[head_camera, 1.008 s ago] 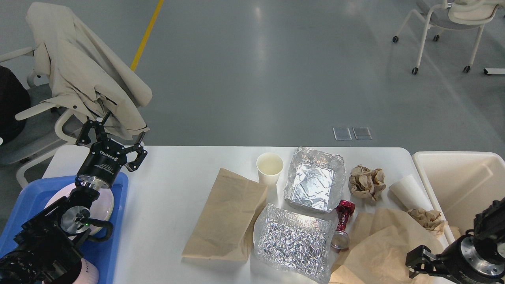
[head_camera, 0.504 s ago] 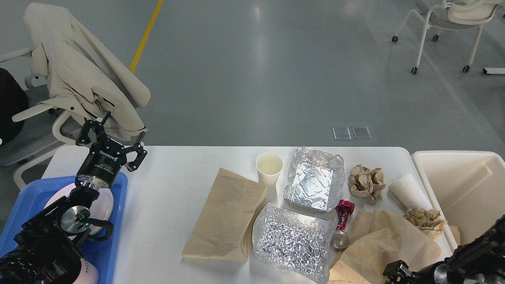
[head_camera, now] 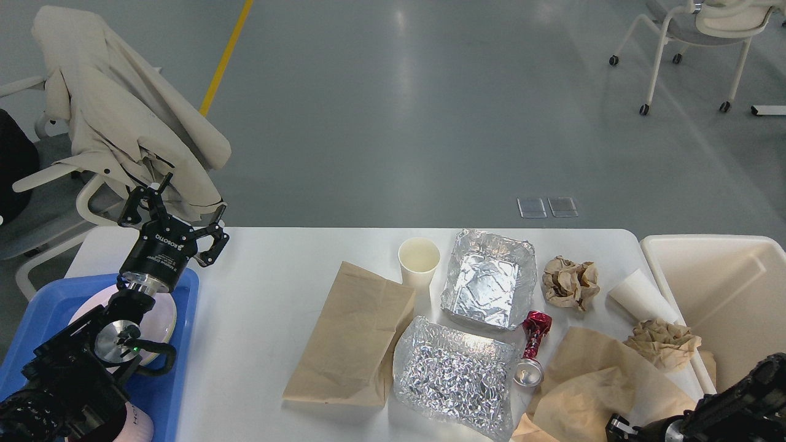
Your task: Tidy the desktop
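Observation:
The white desktop (head_camera: 264,294) carries litter: a flat brown paper bag (head_camera: 356,334), a white paper cup (head_camera: 419,261), an open foil tray (head_camera: 488,279), a crumpled foil tray (head_camera: 454,377), a crushed red can (head_camera: 533,347), a crumpled brown paper wad (head_camera: 571,282), a tipped white cup (head_camera: 638,298), another brown wad (head_camera: 663,344) and brown paper sheets (head_camera: 589,387). My left gripper (head_camera: 175,218) is open and empty above the desktop's far left corner. Only a sliver of my right gripper (head_camera: 620,426) shows at the bottom edge, by the brown sheets.
A cream bin (head_camera: 718,288) stands at the right end of the desktop. A blue tray (head_camera: 37,307) with a white plate (head_camera: 166,319) lies at the left under my left arm. A chair draped with a beige coat (head_camera: 123,116) stands behind the left corner.
My right arm has dropped down and left, nearly out of view at the bottom edge. The brown sheets and the right brown wad have shifted a little. The left arm has not moved.

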